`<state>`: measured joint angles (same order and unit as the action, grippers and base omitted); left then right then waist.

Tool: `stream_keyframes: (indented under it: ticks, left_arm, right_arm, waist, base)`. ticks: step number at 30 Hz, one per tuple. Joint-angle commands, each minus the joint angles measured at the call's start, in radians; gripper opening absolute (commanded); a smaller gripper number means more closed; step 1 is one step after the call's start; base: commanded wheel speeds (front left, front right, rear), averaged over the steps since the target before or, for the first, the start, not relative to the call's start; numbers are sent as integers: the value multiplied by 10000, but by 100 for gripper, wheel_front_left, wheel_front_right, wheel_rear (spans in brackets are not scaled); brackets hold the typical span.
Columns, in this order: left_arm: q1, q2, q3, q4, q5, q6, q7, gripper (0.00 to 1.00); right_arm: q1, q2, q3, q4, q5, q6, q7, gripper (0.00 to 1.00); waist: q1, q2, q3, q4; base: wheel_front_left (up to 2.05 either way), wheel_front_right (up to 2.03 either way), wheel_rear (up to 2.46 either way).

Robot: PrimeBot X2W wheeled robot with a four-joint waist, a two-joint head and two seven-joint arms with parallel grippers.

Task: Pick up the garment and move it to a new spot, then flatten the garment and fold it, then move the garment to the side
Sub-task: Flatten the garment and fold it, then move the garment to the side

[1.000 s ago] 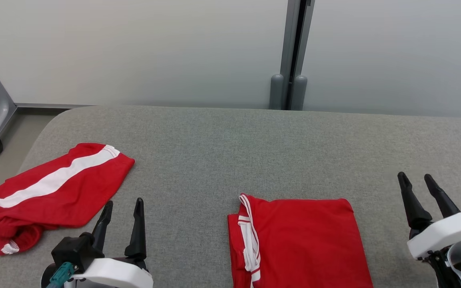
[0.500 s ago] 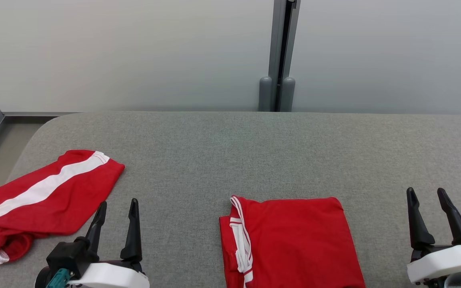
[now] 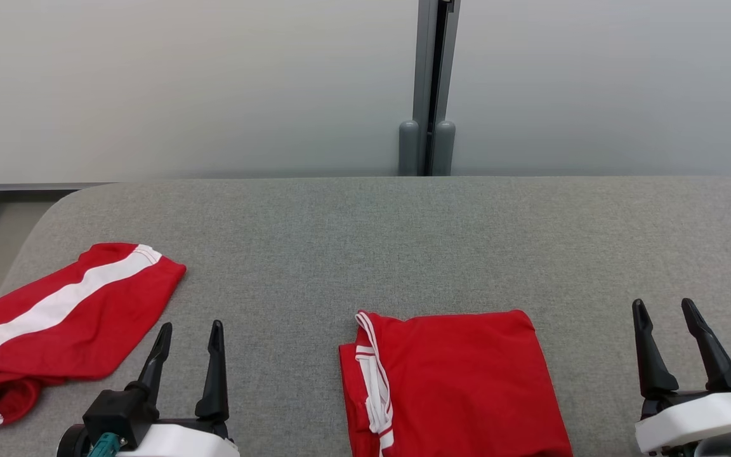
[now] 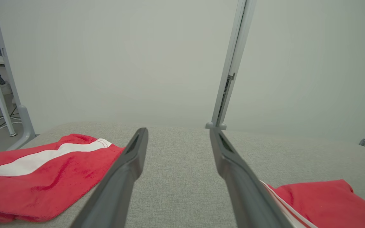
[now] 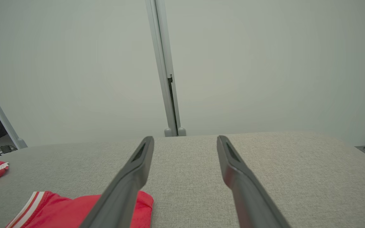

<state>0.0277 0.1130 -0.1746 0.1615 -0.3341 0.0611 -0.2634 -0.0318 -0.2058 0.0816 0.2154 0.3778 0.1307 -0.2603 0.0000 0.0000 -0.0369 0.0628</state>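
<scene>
Garment [image 3: 460,381] lies folded square on woven grey table [image 3: 365,241].

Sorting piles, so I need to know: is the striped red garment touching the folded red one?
Apart. The head view shows bare grey surface between the striped garment and the folded garment.

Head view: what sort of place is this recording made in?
Likely a lab or test room set up for folding: a grey fabric-covered table bearing a folded red garment, pale partition panels joined by a grey post.
</scene>
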Motion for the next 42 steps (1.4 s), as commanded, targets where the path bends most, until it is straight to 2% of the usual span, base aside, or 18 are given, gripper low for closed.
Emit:
stream_keyframes:
  ticks: [1,15,19,22,23,29,42]
  left_arm:
    - [-1,-19,109,18,163,-85,-13,100]
    - [-64,-297,411,21,671,-426,-13,100]
    - [-53,-377,482,-16,784,-486,-14,100]
    - [-112,-427,506,11,808,-532,-14,100]
    - [-155,-453,505,44,822,-588,-14,100]
    - [-178,-511,501,222,803,-712,-12,100]
    - [-190,-569,646,356,869,-886,-12,100]
  right_arm:
    - [-63,-45,25,15,3,3,-67,100]
    - [-118,-124,403,462,169,3,-50,100]
    - [-450,-128,886,1128,604,3,745,100]
    - [-891,-170,1466,1713,859,3,1780,100]
    - [-1240,-175,1749,2081,1024,3,2453,100]
    - [-1924,31,1966,3261,1482,3,4155,100]
    - [-1876,370,2026,4473,2502,3,6006,100]
  waist:
    - [0,0,10,1]
    - [0,0,-26,-4]
    - [0,0,-11,-1]
    - [0,0,28,33]
    - [0,0,52,105]
    - [0,0,31,480]
    - [0,0,67,920]
  base:
    - [0,0,0]
    - [0,0,0]
    - [0,0,0]
    - [0,0,0]
    - [0,0,0]
    - [0,0,0]
    - [0,0,0]
